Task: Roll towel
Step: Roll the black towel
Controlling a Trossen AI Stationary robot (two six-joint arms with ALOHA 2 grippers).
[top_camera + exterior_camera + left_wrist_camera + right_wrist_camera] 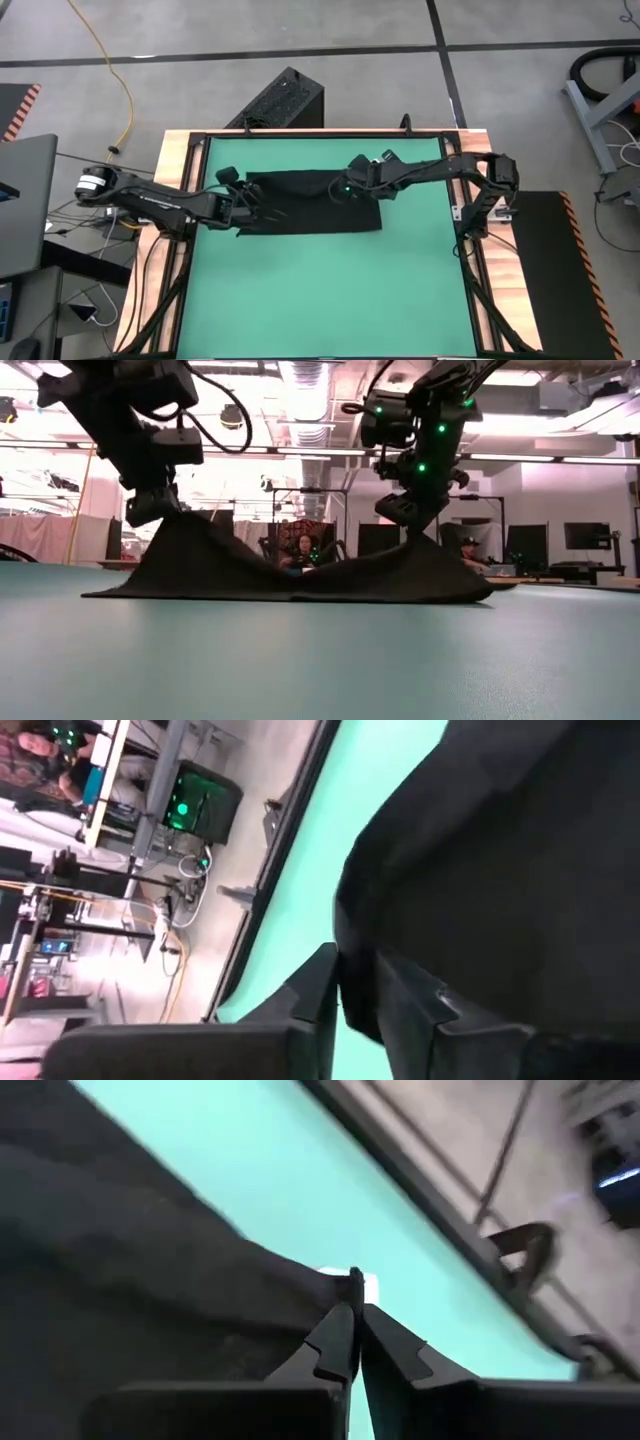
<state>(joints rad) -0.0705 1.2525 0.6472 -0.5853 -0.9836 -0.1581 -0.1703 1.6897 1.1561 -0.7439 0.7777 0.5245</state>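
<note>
Left gripper point(240, 205) clamped on towel point(310, 205) at its left edge, cloth pinched between the dark fingers point(320, 995) in the left wrist view. Right gripper point(352, 185) likewise closed on the towel's far edge toward the right, fingertips point(352, 1330) meeting on the hem with a small white tag point(368, 1288) just past them.

Towel: black, lying on the green mat point(330, 300), in the far half, roughly centred left to right. Both gripped spots lifted off the surface: in the low view two peaks under the grippers point(155, 505) point(405, 510), cloth point(290, 575) sagging to the mat point(320, 660) between them, outer ends flat on the surface. Near edge still flat on the mat, slightly skewed.

Left arm reaching in from the left side of the table, right arm from the right side.

Black ribbed box point(283, 100) on the floor just beyond the table's far edge. Yellow cable point(115, 75) on the floor far left. People seated in the room behind, visible in the low view point(300, 550).
</note>
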